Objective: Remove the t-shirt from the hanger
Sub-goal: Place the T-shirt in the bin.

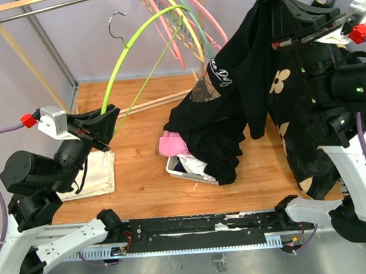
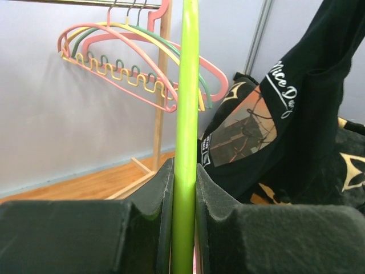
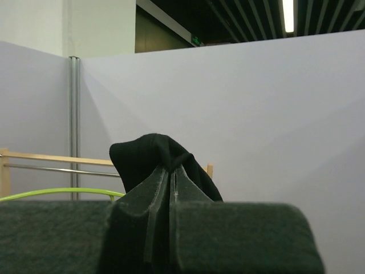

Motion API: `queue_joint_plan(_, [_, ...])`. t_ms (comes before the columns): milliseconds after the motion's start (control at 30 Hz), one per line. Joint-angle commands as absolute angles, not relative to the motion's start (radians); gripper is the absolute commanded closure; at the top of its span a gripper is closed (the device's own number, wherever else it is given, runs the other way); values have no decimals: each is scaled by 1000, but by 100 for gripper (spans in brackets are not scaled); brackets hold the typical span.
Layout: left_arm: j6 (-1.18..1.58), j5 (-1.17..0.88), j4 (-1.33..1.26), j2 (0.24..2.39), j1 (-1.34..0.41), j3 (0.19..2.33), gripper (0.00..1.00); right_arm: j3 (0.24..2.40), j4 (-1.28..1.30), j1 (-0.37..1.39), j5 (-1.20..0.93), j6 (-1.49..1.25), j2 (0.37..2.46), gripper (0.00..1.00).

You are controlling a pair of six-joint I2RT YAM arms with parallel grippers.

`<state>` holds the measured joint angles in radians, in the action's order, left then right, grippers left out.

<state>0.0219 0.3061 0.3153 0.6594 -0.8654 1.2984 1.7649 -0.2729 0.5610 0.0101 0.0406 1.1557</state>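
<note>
Left tool [image 1: 106, 118] clamped narrow on green hanger [image 1: 137, 35], near left. Its long axis runs up toward far right. Right tool [image 3: 170, 188] pinched fully on black t-shirt [image 1: 248, 73], raised at right. The shirt slants down to the left from it, right of the hanger's far end.

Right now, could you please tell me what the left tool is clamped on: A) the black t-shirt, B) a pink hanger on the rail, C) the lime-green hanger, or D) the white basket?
C: in the left wrist view the left tool pinches the bar of the lime-green hanger, while the right tool grips the black t-shirt.
</note>
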Motion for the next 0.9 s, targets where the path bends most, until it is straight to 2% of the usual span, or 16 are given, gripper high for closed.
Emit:
queue_joint_plan(0, [7, 321, 230, 664, -864, 1337, 99, 1830, -346, 548, -88, 12, 1132, 99])
queue_joint_plan(233, [11, 321, 226, 663, -864, 1346, 99, 1878, -316, 548, -187, -43, 1125, 99])
queue_joint_plan(533, [22, 332, 221, 664, -864, 1343, 100, 1827, -266, 549, -271, -128, 1090, 99])
queue_joint_plan(867, [27, 396, 223, 654, -864, 1335, 99, 1759, -310, 581, -362, -267, 1181, 99])
